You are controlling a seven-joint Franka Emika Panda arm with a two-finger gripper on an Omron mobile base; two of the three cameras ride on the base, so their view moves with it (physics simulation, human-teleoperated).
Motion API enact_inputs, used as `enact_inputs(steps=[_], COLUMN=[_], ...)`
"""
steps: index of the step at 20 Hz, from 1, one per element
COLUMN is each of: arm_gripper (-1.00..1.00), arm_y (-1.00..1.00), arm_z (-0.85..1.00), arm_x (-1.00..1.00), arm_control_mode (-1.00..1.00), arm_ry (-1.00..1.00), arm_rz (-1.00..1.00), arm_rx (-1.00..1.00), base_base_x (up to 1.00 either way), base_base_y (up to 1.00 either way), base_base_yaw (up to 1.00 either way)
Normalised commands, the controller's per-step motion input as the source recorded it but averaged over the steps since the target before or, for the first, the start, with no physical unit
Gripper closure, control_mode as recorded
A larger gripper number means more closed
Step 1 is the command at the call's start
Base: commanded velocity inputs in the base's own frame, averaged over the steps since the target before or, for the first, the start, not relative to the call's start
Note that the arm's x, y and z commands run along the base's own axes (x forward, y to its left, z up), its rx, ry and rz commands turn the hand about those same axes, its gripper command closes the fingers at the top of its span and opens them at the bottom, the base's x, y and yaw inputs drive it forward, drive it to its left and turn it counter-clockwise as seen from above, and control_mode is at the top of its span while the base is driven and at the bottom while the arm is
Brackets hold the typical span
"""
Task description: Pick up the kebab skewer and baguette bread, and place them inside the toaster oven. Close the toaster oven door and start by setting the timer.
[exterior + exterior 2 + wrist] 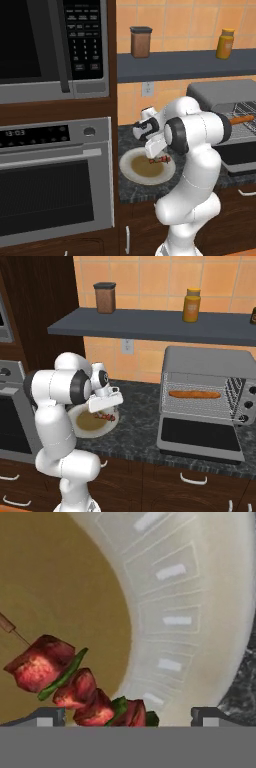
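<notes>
The kebab skewer, red meat chunks with green bits on a thin stick, lies on a cream plate with a brown centre. My gripper hangs open just above it, and its dark fingertips straddle the chunks without touching them. From the base views the gripper sits over the skewer on the plate. The baguette bread rests on the wire rack inside the toaster oven. The toaster oven door lies folded down, open.
A microwave and a built-in steel oven stand left of the dark speckled counter. A grey shelf above carries a brown jar and a yellow jar. The toaster oven's knobs sit at its right.
</notes>
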Motion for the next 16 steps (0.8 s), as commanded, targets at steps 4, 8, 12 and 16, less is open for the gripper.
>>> enact_inputs(steps=[4,8,12,16], arm_gripper=[-1.0,-1.0,-1.0,-1.0], arm_y=[-0.02,-0.01,0.0,0.13], arm_z=[-0.25,-0.2,-0.02,0.0], arm_x=[-0.01,-0.06,-0.15,-0.18], arm_control_mode=[-1.0,-1.0,-1.0,-1.0], arm_ry=[-0.03,-0.01,-0.01,0.0], arm_rz=[0.13,0.09,0.02,0.01], arm_rx=[0.08,0.1,0.05,0.0], base_base_x=[0.0,0.0,0.0,0.0], base_base_y=[0.0,0.0,0.0,0.0], base_base_yaw=[0.0,0.0,0.0,0.0])
